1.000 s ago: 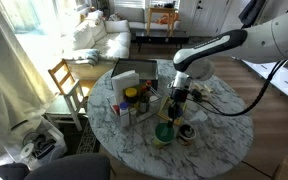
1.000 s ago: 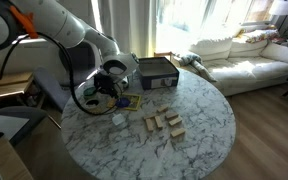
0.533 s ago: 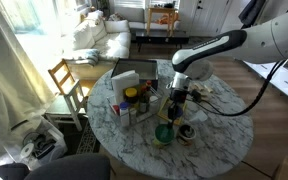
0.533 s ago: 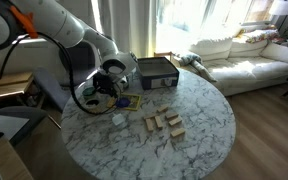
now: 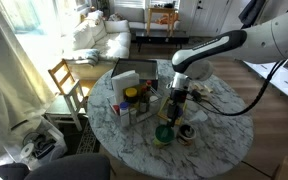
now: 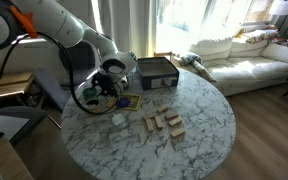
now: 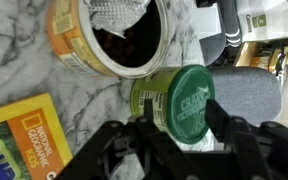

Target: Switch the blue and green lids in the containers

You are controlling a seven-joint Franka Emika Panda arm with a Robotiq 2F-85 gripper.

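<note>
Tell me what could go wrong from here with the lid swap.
1. The gripper hangs over the green lid with its jaws apart. If they close off-centre, they may shove or tip the container instead of gripping the lid.
2. The open tub stands close beside it. A finger coming down could catch its rim and spill the contents.

Lidded jar beside open tub (both on tbl).

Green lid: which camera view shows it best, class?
The wrist view: the green lid fills mid-frame, its embossed lettering visible. The exterior views show it much smaller, the first one plainly below the gripper.
</note>
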